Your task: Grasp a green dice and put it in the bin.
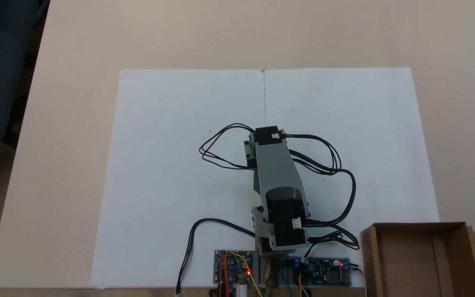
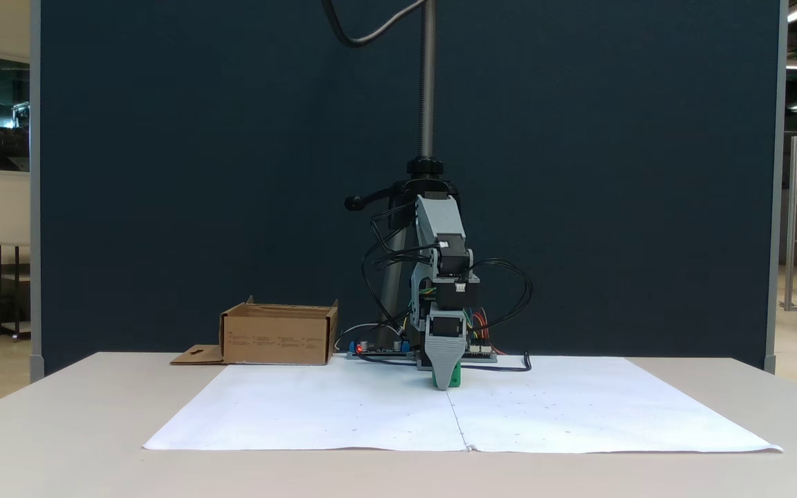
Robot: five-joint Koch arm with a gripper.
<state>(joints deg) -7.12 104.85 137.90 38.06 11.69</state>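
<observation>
The step in hand looked like the grasp itself; in the side-on fixed view the gripper (image 2: 445, 382) reached down to the white paper (image 2: 343, 415) on the worktop (image 2: 59, 443), its grey tip right at the green dice (image 2: 454, 377), which showed just behind and beside that tip; only one finger could be made out there, so I could not tell whether the gripper stood apart or was clamped on the dice; in the top-down fixed view the arm (image 1: 276, 181) covered that spot. The dice appeared as a small bright green patch low on the paper; its pips were too small to read. The bin (image 2: 277, 337), a low brown cardboard box with a flat flap, stood well apart from the dice, beside the arm's base; seen from above, the bin (image 1: 371, 255) was open-topped and looked empty. The next move probably called for a firm hold, a lift clear of the paper, then a swing over the bin's wall.
</observation>
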